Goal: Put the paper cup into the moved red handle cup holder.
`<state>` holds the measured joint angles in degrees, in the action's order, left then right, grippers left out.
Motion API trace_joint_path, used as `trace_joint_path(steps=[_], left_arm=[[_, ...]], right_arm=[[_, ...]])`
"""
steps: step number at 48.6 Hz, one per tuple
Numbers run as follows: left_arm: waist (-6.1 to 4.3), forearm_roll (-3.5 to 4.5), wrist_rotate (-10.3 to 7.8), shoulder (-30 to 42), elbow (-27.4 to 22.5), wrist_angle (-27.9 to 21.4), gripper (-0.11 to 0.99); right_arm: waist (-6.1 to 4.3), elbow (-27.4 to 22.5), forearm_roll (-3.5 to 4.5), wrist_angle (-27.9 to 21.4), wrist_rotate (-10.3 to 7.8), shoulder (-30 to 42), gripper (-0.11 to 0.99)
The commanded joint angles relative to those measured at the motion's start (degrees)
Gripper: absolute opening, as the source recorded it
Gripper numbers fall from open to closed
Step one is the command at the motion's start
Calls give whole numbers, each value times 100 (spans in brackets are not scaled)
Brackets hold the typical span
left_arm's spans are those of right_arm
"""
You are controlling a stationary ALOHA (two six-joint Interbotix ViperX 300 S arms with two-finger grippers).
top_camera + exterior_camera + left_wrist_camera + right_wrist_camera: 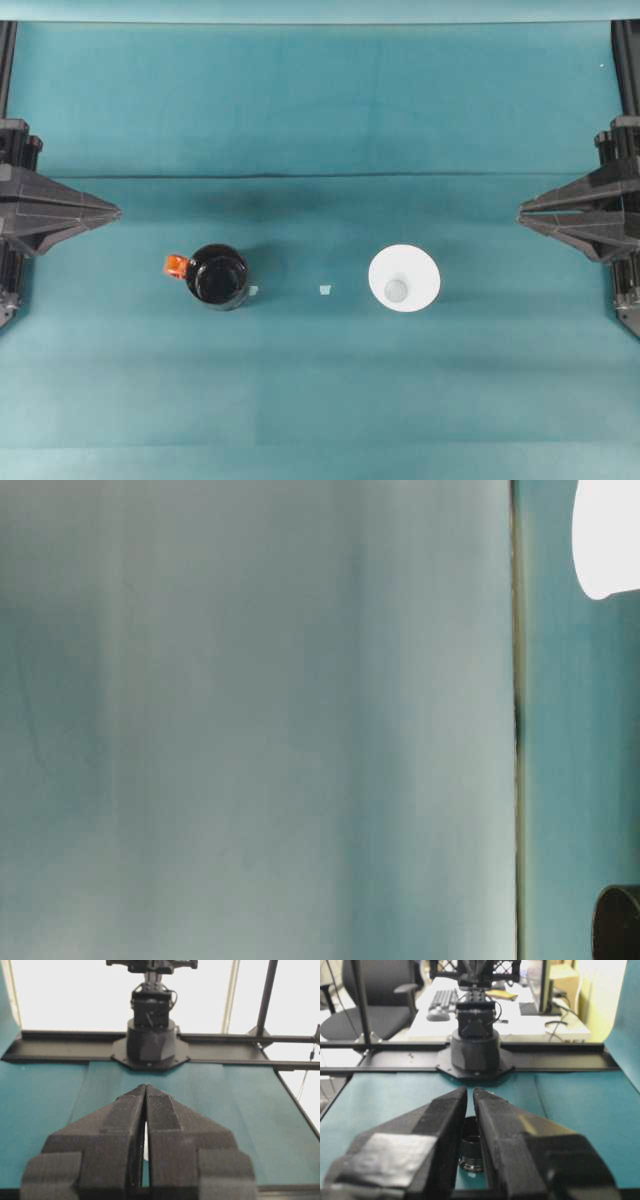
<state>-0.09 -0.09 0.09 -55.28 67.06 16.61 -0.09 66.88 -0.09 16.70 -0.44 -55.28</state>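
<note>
Paper cup sits on the right arm's side, mouth up.

The paper cup (404, 278) stands upright right of the table's centre, well apart from the red handle cup holder (217, 276) at left-centre, its red tab pointing left. The right gripper (522, 213) is nearer the cup, parked at the edge with jaws slightly open; the left gripper (117, 211) is clenched and empty.

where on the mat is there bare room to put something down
Free: the far strip of teal mat and the near strip. A narrower gap lies between the glossy black holder and white paper cup, holding small tape marks. Nowhere crowded.
</note>
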Motion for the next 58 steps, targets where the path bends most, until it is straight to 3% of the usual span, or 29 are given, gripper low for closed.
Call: trace_joint_path(steps=[1, 4, 7, 16, 25, 34, 45, 58], left_arm=[[18, -70, 114, 167, -290, -220, 2], [18, -70, 167, 272, -431, -571, 2], [18, -70, 193, 387, -571, -967, 2], [26, -70, 202, 668, -1037, -1934, 2], [26, -79, 176, 984, -1248, -2786, 2], [132, -97, 167, 1582, -1389, -3999, 2], [352, -105, 149, 2083, -1626, -4790, 2], [334, -114, 79, 2531, -1854, -5291, 2]], right_arm=[[44, -88, -26, 35, -35, 44, 0], [53, -105, -141, -18, -62, 44, 1], [53, -105, -202, -123, -141, 35, -5], [53, -158, -202, -562, -387, 18, -10], [44, -185, -202, -1011, -439, -9, -10], [35, -220, -202, -1354, -545, -9, -10], [26, -220, -202, -1547, -571, -53, -10], [-26, -220, -202, -1723, -571, -158, -10]])
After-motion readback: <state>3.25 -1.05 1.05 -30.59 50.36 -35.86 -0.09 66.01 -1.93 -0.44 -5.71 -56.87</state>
